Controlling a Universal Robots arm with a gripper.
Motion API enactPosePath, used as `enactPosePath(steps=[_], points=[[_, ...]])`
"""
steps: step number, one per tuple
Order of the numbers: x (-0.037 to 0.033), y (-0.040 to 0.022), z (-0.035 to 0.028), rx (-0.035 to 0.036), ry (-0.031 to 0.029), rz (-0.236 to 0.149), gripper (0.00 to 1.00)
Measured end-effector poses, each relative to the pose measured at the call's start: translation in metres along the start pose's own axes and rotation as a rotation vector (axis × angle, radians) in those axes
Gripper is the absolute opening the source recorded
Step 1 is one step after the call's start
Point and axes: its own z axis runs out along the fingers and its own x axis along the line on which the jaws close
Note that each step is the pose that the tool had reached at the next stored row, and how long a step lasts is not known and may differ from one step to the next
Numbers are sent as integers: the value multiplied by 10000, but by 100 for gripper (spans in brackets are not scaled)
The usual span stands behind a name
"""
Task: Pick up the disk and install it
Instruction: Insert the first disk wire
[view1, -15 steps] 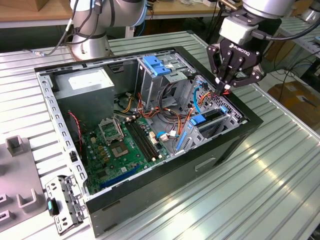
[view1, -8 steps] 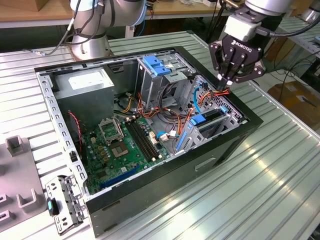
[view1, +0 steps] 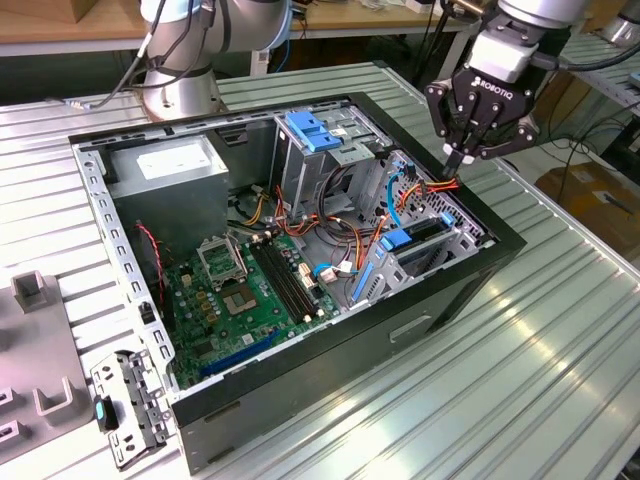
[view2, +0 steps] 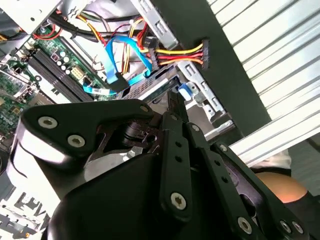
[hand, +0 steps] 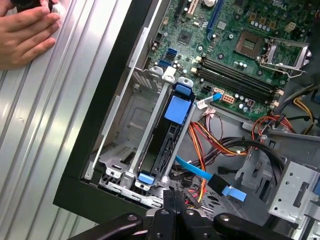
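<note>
The gripper (view1: 455, 160) hung just above the drive cage (hand: 127, 115), its two fingers pressed together with nothing between them. The disk (hand: 161, 150) stood on its edge inside the drive cage, with blue rails at its ends and loose power cables (view1: 440, 186) just beside the cage. I judged it a stiff, rather heavy metal slab, smooth on the faces and sensitive to shocks. The plastic rails or the long narrow edges seemed the safest places to grip.
</note>
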Motion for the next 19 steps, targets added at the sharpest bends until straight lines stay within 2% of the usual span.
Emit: enactPosePath(steps=[2,3,7,19], points=[[-2,-49,0,-3,8,-13,11],[-16,-99,-1,-8,15,-15,11],[-56,-210,-1,-22,44,-19,11],[-56,-223,-2,-22,45,-20,11]])
